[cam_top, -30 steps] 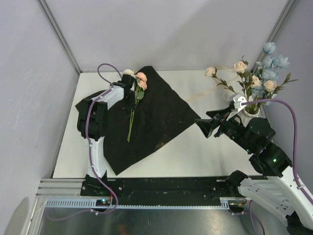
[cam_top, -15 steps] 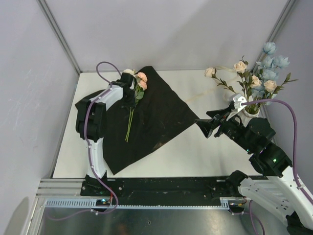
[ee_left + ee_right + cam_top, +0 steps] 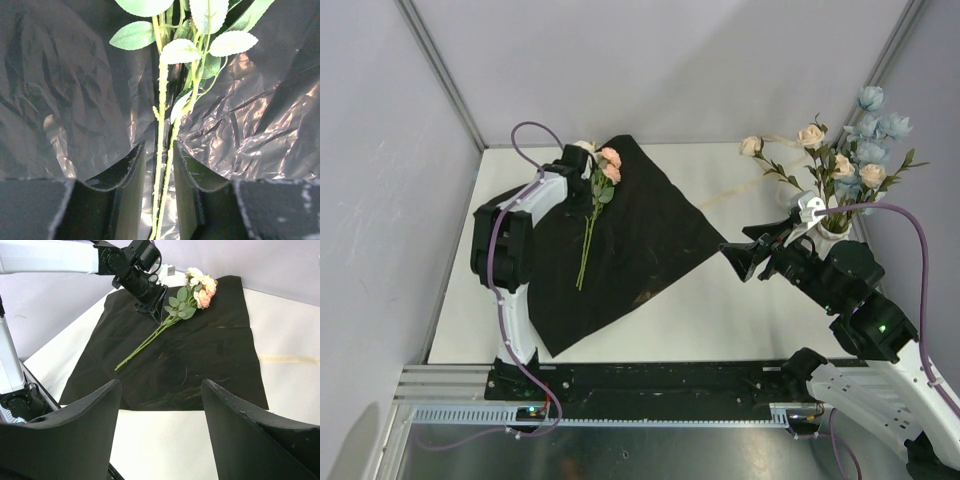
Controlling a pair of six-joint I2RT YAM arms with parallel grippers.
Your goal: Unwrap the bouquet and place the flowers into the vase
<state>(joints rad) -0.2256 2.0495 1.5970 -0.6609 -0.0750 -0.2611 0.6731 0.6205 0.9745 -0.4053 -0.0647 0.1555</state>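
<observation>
The bouquet lies unwrapped: its black paper (image 3: 645, 245) is spread flat on the table. On it lie flowers (image 3: 608, 166) with peach-pink and cream blooms and thin green stems (image 3: 161, 100). My left gripper (image 3: 580, 172) is down over the stems just below the leaves. Its jaws straddle both stems (image 3: 159, 150) with a gap on each side, so it is open. More flowers (image 3: 860, 150) stand in the cream vase (image 3: 834, 229) at the back right, which is largely hidden. My right gripper (image 3: 735, 258) hangs open and empty beside the paper's right corner.
A loose cream ribbon (image 3: 740, 190) lies on the white table between the paper and the vase. Grey walls close the back and both sides. In the right wrist view the left arm (image 3: 135, 275) reaches over the paper (image 3: 200, 355).
My left gripper has risen a little, and the stems' lower ends have shifted slightly left. The right arm has stayed still.
</observation>
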